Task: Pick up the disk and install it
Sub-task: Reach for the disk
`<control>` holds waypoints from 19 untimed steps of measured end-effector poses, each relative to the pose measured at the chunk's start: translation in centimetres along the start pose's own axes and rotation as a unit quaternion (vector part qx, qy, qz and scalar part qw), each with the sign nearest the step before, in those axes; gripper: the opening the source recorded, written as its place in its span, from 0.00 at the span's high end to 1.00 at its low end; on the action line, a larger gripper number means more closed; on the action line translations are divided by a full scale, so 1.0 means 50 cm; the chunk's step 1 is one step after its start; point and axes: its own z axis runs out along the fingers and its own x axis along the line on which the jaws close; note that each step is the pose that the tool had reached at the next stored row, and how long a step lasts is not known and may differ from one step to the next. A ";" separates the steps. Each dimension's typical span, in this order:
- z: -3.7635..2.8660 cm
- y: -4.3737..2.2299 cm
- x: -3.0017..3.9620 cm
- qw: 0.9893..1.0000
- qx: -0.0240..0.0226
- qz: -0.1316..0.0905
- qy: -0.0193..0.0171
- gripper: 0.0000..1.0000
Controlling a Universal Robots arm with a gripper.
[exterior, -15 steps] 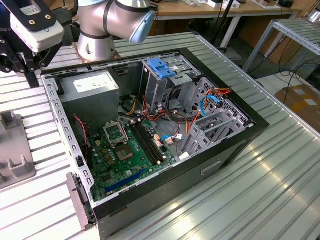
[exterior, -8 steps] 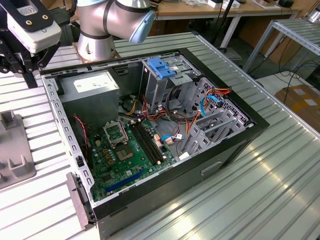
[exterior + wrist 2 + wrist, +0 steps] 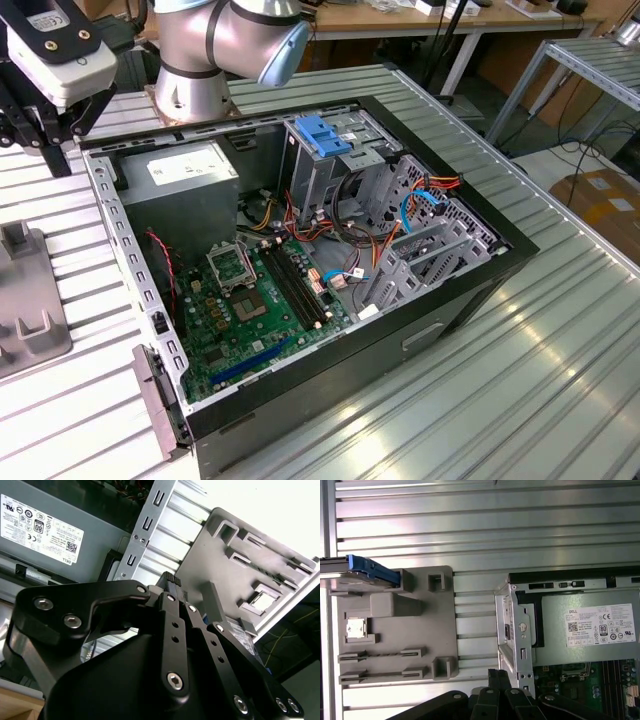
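Robot arm [image 3: 195, 50], exterior view, 12 o'clock: thick silver cylindrical joints, one closed by a light blue round cap [image 3: 285, 50]. At 10 o'clock, a pale grey housing [image 3: 60, 62] topped by a black plate sits above the black gripper [image 3: 40, 130]. In both wrist views the gripper [image 3: 172, 580] [image 3: 499, 676] shows matt black flat link bars with rounded ends, pinned by silver hex-socket screws [image 3: 175, 681].

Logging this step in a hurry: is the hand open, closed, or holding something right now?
Hand: closed, holding nothing; the disk rests on the grey holder.
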 end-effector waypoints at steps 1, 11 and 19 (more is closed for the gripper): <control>0.000 0.000 0.001 1.000 0.000 0.000 0.000 0.90; -0.001 -0.002 0.025 1.000 0.000 0.000 0.000 0.90; -0.001 -0.002 0.032 1.000 0.000 0.000 0.000 0.90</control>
